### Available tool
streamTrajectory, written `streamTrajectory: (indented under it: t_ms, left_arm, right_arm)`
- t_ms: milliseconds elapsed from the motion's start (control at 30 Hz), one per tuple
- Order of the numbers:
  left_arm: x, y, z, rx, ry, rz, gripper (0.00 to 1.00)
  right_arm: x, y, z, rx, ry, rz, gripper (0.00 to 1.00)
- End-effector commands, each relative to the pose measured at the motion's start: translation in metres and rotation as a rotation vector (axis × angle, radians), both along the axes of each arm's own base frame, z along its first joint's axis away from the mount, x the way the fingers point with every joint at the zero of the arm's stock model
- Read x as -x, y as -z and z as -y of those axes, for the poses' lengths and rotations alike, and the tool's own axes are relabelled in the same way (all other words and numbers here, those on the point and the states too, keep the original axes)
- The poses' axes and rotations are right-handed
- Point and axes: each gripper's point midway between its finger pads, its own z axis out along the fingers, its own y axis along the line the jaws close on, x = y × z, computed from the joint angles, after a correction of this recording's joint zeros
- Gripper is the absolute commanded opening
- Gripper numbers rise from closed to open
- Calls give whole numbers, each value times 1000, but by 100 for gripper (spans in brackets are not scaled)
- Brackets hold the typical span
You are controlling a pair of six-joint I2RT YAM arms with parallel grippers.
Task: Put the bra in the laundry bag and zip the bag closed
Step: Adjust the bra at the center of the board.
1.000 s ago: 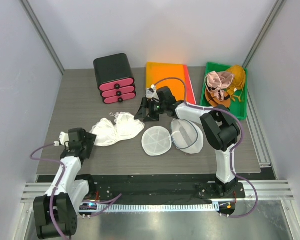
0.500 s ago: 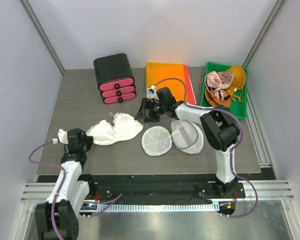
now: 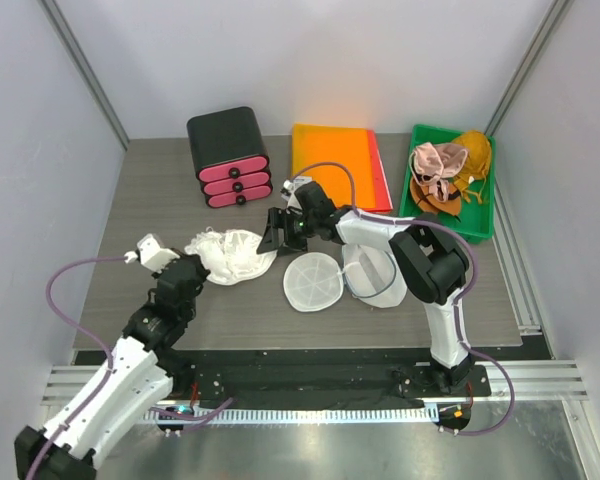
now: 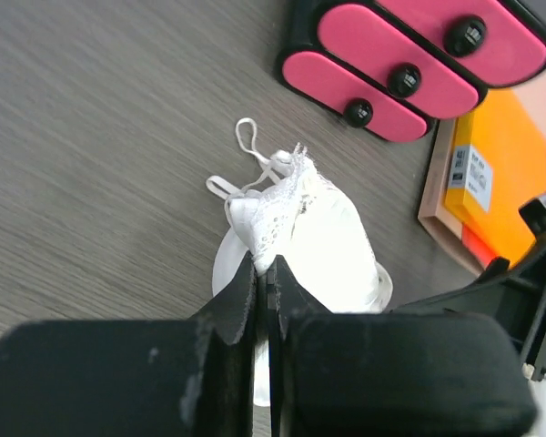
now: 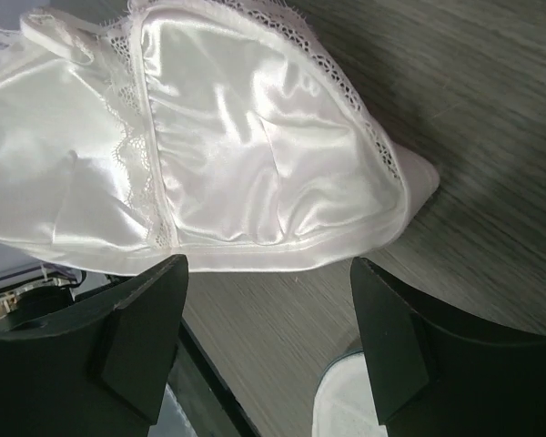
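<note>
from the top view, the bra [image 3: 232, 254] is held up off the table [image 3: 160, 190] at its left end, left of the laundry bag [image 3: 314, 282]. the bag lies open with its two mesh halves side by side, nothing inside, the zipper undone. my left gripper [image 3: 195, 265] sits at the bra's near-left edge and my right gripper [image 3: 272, 235] hangs at its right end, between the bra and the bag. i read this as a two-handed lift: one end each, so the cups don't drag or fold when i carry them over. the pink drawer unit [image 3: 229, 158], orange folder [image 3: 335, 165] and green tray [image 3: 450, 180] stand well apart at the back.

in the left wrist view, the left gripper [image 4: 266, 269] is clamped tight on a fold of the bra's [image 4: 314, 228] lace edge, with a strap loop trailing toward the drawers. that pinch looks thin, so it could slip under a quick pull.

in the right wrist view, the right gripper [image 5: 268, 332] is spread wide and holds nothing. the satin cup [image 5: 246, 137] sits just ahead of the gap and a bit of white mesh shows at the bottom edge. i judge it is lined up to close on the cup's hem.
</note>
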Motion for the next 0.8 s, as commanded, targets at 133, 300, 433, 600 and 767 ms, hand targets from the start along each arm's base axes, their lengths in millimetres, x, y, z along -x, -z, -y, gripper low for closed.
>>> streamTrajectory:
  t_ms: [133,300,433,600,767]
  left_arm:
    - [1,-45,7,-379,-153,42,0]
    - [-2,-58,26,-533,-180,35,0]
    - [-10,-53,45,-585,-129,0,0]
    - [-25,-45,74,-722,-60,-71,0]
    - [-29,-37,90,-709,-25,-73,0]
  right_arm:
    - [-16,4,5,90,57,57,77]
    - [-17,13,15,138,63,71,77]
    - [-19,15,12,135,62,68,76]
    - [-26,14,-2,75,58,48,68]
    - [-32,13,-10,43,86,36,58]
